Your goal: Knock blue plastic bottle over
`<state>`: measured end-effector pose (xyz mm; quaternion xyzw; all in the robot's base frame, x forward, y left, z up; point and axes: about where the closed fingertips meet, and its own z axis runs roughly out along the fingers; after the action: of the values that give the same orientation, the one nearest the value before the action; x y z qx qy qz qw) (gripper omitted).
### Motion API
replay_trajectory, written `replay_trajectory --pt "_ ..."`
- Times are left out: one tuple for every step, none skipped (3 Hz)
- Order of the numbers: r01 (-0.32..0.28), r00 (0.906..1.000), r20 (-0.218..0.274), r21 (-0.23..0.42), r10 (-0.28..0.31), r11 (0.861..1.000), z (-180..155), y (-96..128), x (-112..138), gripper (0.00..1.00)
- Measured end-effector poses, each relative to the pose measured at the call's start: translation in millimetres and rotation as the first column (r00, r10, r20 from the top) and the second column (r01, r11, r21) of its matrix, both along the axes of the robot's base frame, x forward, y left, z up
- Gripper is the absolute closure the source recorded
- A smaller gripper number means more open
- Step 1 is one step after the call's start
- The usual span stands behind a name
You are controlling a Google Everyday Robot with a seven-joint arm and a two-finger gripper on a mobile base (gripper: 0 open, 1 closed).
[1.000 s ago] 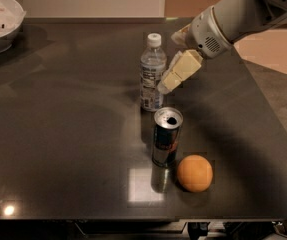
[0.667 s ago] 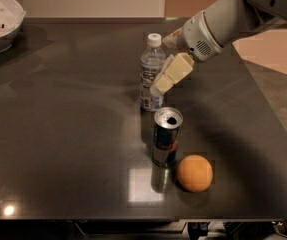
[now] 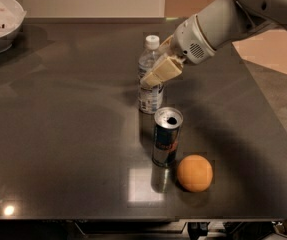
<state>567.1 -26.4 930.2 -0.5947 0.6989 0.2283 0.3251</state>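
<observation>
- We see the bottle (image 3: 149,98) standing upright on the dark table (image 3: 58,134), close to the can (image 3: 166,134) at its 12 o'clock.
- The gripper (image 3: 156,72) reaches in from 2 o'clock and overlaps the bottle's upper half; it is spread about halfway.
- An orange (image 3: 195,173) lies at the can's 4 o'clock.

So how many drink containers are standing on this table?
2. The blue plastic bottle stands mid-table, with the gripper at its upper half. The silver can stands just in front of it, beside the orange. None looks hidden.
</observation>
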Motion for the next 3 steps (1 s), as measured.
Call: replay_trajectory --pt "0.009 0.9999 -0.011 -0.008 -0.009 1.000 5 -4 0 0.65" --pt "0.030 0.9993 -0.019 -0.085 -0.032 0.996 15 -17 3 0.87" --pt "0.039 0.9989 -0.017 -0.229 -0.044 0.973 22 -38 7 1.00"
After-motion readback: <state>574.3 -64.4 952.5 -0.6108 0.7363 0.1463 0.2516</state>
